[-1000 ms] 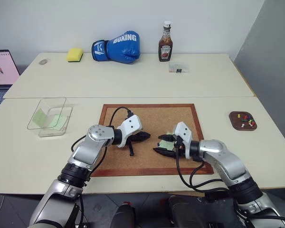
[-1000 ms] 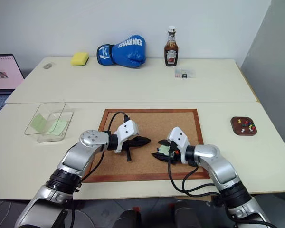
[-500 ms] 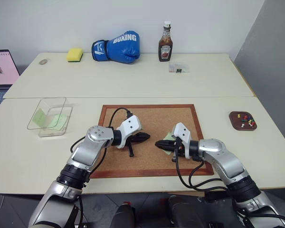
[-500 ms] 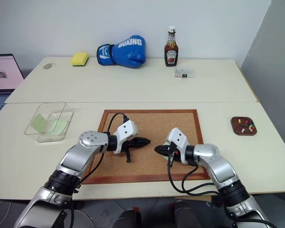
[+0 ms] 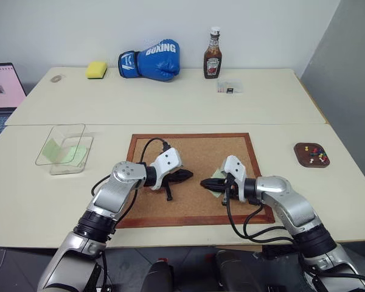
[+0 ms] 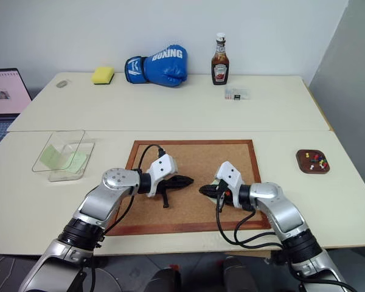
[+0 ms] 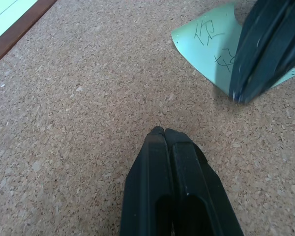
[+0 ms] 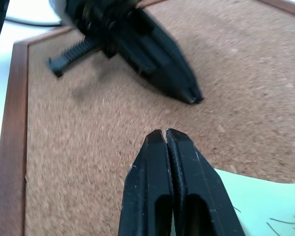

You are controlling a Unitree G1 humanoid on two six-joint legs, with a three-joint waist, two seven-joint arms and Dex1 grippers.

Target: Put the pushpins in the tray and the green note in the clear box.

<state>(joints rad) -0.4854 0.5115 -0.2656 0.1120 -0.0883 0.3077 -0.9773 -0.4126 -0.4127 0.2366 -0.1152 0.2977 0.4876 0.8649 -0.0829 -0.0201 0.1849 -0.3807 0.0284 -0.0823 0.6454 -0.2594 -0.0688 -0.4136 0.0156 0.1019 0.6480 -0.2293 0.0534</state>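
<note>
The green note (image 7: 217, 51) lies on the corkboard (image 5: 194, 152), directly under and just behind my right jaws (image 5: 204, 182), with handwriting visible on its face and one edge curled up off the cork. My right jaws are pressed together; in the right wrist view the fingers meet with no gap, the note lies below them at their base, and I cannot tell whether any part of the paper is pinched. My left jaws (image 5: 188, 176) are likewise closed on nothing, tips low over bare cork, pointing toward the right jaws with a short stretch of cork between the two. The clear box (image 5: 64, 149) stands on the tabletop (image 5: 36, 201) well off to the left of my left jaws, beyond the corkboard's frame, and already holds pale green sheets. The tray (image 5: 311, 154) sits on the tabletop well to the right of my right jaws, outside the frame, with the pushpins (image 5: 317, 154) in mixed colours lying inside it. Beyond both jaws, along the far side of the tabletop, stand a yellow sponge (image 5: 96, 69), a blue boxing glove (image 5: 151, 60), a sauce bottle (image 5: 212, 55) and a small clear case (image 5: 229, 87). A laptop (image 5: 3, 88) shows at the far left edge.
</note>
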